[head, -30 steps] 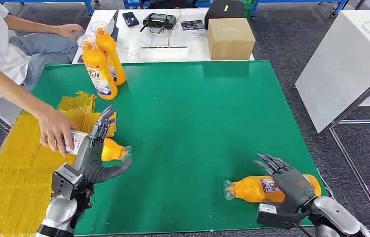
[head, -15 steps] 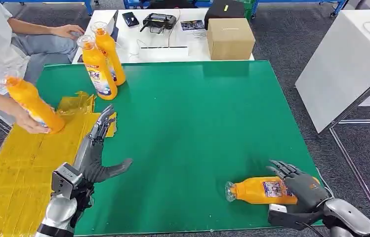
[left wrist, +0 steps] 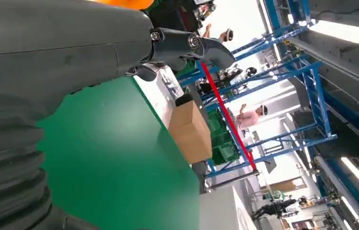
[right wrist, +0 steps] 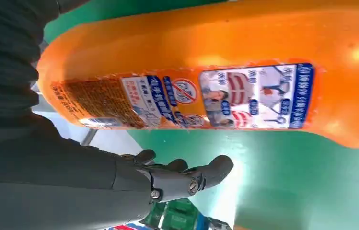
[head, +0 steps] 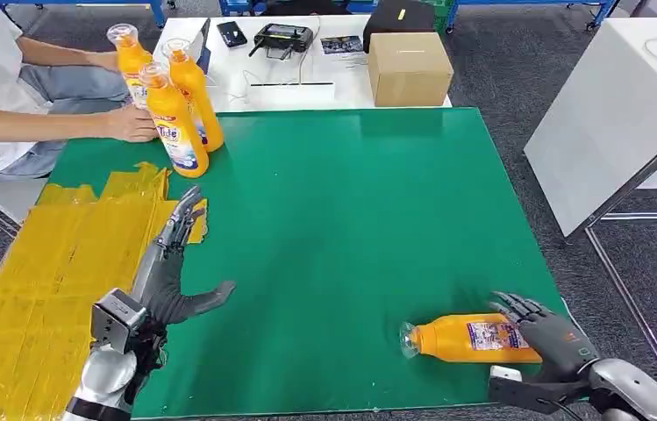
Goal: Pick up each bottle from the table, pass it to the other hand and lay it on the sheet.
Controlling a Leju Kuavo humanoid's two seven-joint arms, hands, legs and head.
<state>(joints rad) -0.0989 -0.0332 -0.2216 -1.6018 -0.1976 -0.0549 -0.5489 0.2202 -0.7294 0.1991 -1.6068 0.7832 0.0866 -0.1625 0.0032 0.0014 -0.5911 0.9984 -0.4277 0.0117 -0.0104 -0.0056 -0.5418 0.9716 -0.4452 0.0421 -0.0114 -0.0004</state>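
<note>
Right hand (head: 546,331) lower now, beside lying bottle (head: 469,340).

Robotics lab or industrial test hall, green-covered worktop (head: 351,219) on grey carpet, blue steel racking (left wrist: 306,96) under strip lights, white side table (head: 289,79) with remote controller (head: 283,38), cardboard box (head: 409,68), people standing far back

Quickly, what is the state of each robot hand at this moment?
Left robot hand: open, holding nothing.
Right robot hand: open, beside the lying orange plastic bottle, not gripping it.
</note>
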